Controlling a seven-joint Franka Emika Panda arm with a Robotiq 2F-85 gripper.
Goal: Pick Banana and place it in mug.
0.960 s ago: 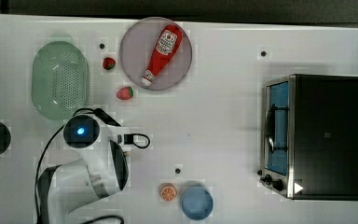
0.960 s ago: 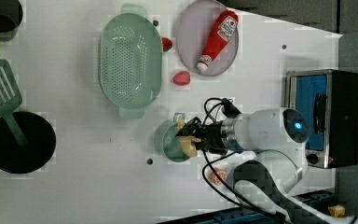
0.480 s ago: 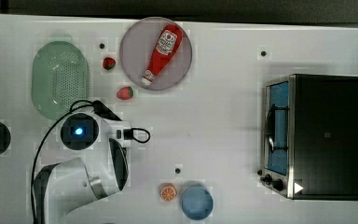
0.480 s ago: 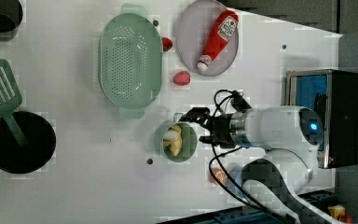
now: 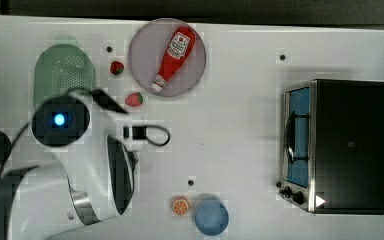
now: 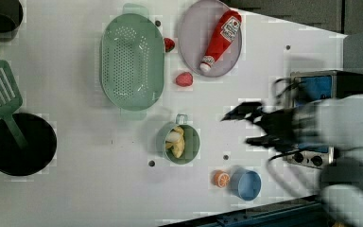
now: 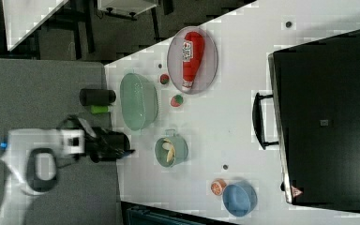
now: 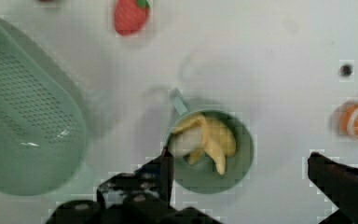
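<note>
Hand (image 8: 240,179) spread, holding nothing — one banana (image 8: 205,142) inside one mug (image 8: 214,179)

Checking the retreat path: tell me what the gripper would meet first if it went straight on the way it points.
Probably the mug with the banana inside: the open gripper looks down on it, though depth is unclear.

Pale-yellow banana (image 8: 205,140) lies inside the upright mint-green mug (image 8: 235,175) (stubby handle).
</note>
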